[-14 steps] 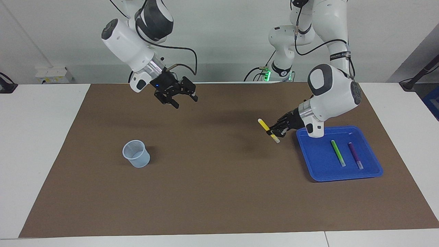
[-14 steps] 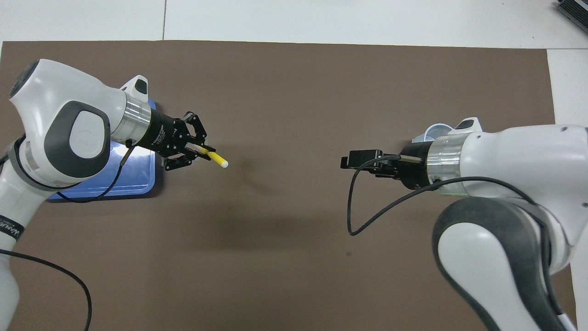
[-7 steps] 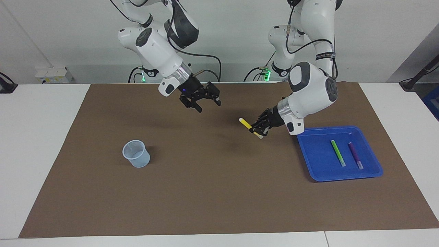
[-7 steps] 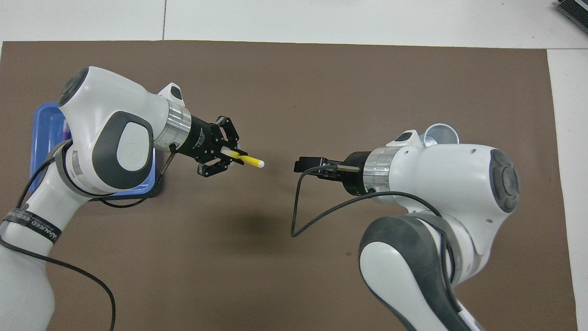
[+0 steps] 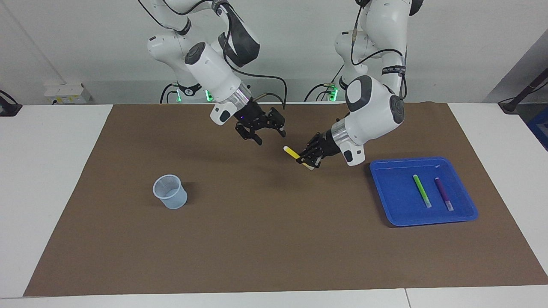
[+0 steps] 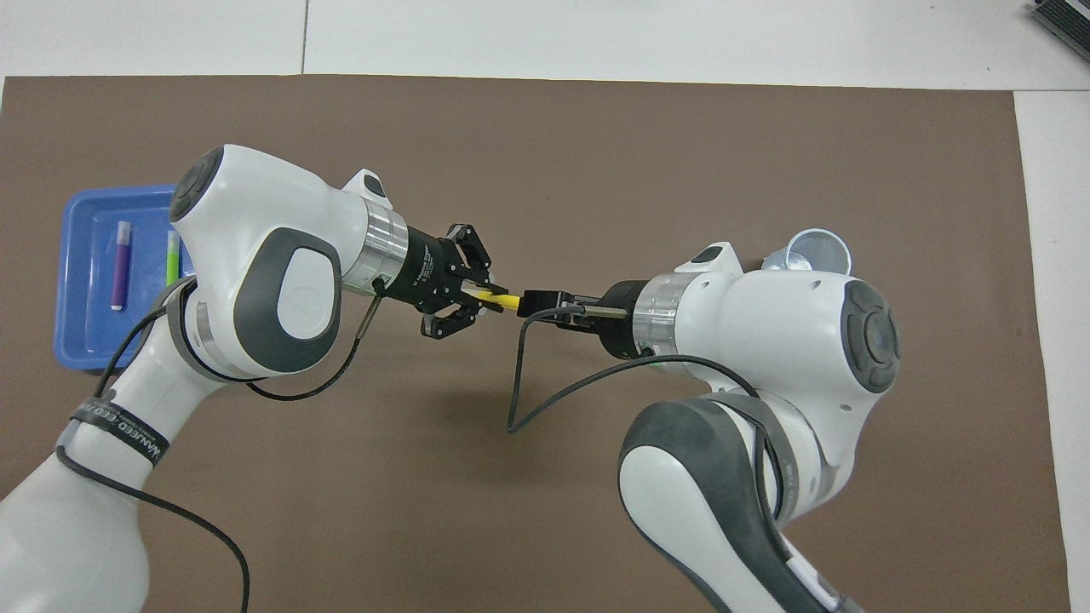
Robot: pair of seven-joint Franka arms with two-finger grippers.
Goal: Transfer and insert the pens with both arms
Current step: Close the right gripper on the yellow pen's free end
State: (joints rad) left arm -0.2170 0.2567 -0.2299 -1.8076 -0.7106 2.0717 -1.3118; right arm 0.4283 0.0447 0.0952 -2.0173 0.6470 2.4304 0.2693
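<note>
My left gripper (image 5: 305,158) is shut on the yellow pen (image 5: 292,152) and holds it slanted above the middle of the brown mat. In the overhead view this gripper (image 6: 479,297) points the yellow pen (image 6: 501,299) toward the right arm's end. My right gripper (image 5: 269,136) is open, in the air just beside the pen's free whitish tip. In the overhead view the right gripper (image 6: 538,301) meets that tip. The green pen (image 5: 421,191) and the purple pen (image 5: 443,194) lie side by side in the blue tray (image 5: 391,188).
A clear plastic cup (image 5: 170,192) stands upright on the mat toward the right arm's end; it shows in the overhead view (image 6: 817,251) beside the right arm. The tray (image 6: 81,340) sits at the left arm's end. A brown mat (image 5: 274,239) covers the table.
Both grippers have moved toward each other over the mat's middle. The left carried the yellow pen away from the tray; the right closed the gap to the pen's tip.
</note>
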